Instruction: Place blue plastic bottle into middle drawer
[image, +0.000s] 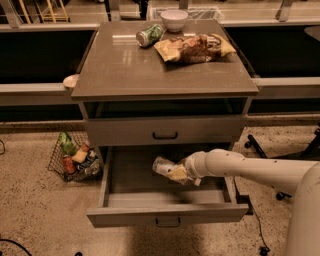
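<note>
Currently the robot's 2-finger gripper (178, 173) hangs inside the open, wide, shallow grey drawer (167, 214), below the worktop's front edge and nearer its front right corner. It ends a pale tubular arm (250, 171) that reaches in from the right. The gripper is clamped around the middle of the small clear-whitish plastic bottle with a white label (162, 165).

The bottle's body juts leftward from the gripper, away from the arm. Its long axis runs roughly along the worktop's front edge, and the left end is angled slightly toward the back left corner. It sits over the drawer floor, about midway between the side walls. Whether it touches the floor cannot be told.

The next move probably needs only a release, then a withdrawal rightward, staying clear of the upper drawer front with black handle (165, 135).

Near the back edge of the square grey-brown worktop (125, 75) lie a green-grey metal can (150, 35), a white bowl (173, 19) and a crinkled snack bag (194, 47).
</note>
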